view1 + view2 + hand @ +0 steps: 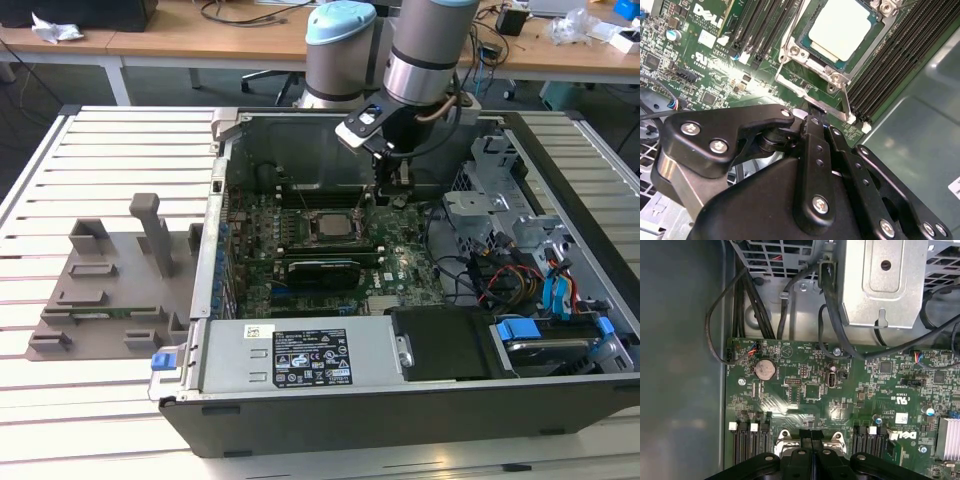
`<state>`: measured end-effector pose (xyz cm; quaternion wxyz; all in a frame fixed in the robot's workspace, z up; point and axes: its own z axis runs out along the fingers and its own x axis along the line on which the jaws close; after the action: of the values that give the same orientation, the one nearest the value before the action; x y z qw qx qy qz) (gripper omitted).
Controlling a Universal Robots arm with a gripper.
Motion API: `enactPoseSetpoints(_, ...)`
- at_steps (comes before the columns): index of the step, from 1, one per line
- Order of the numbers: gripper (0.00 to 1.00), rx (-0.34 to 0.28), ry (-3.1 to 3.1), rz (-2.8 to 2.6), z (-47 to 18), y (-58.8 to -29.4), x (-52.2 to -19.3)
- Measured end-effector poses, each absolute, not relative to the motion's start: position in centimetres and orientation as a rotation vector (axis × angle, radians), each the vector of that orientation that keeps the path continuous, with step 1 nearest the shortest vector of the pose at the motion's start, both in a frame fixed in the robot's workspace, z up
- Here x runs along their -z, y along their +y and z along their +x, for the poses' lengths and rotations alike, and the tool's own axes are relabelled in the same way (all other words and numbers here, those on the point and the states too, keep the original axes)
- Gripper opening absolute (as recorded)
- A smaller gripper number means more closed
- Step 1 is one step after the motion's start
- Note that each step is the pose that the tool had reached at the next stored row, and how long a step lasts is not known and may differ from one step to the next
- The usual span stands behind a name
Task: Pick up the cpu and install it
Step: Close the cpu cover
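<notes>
The cpu [840, 27], pale silver on top, lies flat inside the metal socket frame [790, 50] on the green motherboard [700, 60]. In the exterior view the cpu [330, 222] sits mid-board, inside the open computer case [400, 410]. My gripper [392, 198] hangs just to the exterior view's right of the socket. Its black fingers [814, 145] are pressed together, and their tips rest at the socket's edge by the thin latch lever [845, 102]. In the first wrist view the gripper [811, 435] is shut, with the socket's metal edge [782, 442] under it.
A long black card [322, 268] lies across the board in front of the socket. Memory slots [900, 55] flank the socket. A metal drive cage [490, 195] and loose cables [510, 280] fill the case's right side. A grey fixture [110, 270] stands on the slatted table.
</notes>
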<state>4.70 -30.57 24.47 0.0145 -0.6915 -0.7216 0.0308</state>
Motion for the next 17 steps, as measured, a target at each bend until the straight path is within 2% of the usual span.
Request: enactPoseSetpoints(17,0.11,-0.096,-2.246,-2.153,3.4,-30.6,-24.5)
